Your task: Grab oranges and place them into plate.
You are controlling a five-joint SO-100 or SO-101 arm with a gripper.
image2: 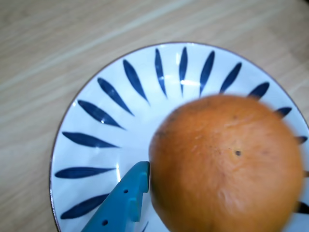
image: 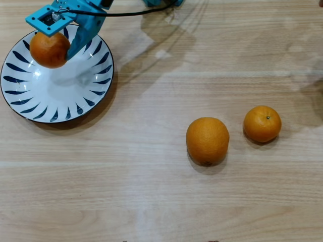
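My blue gripper point(image: 54, 50) is shut on an orange point(image: 48, 48) over the upper left part of the plate point(image: 55, 98), which is white with dark blue strokes round its rim. In the wrist view that orange point(image2: 227, 164) fills the lower right, and one blue finger point(image2: 126, 198) presses its left side. The other finger is hidden behind the fruit. The plate point(image2: 111, 96) lies below with nothing else in it. Two more oranges rest on the table at the right of the overhead view, a larger one point(image: 207, 140) and a smaller one point(image: 262, 123).
The arm and a black cable point(image: 126, 12) enter from the top edge of the overhead view. Everything lies on a light wooden tabletop point(image: 151, 201).
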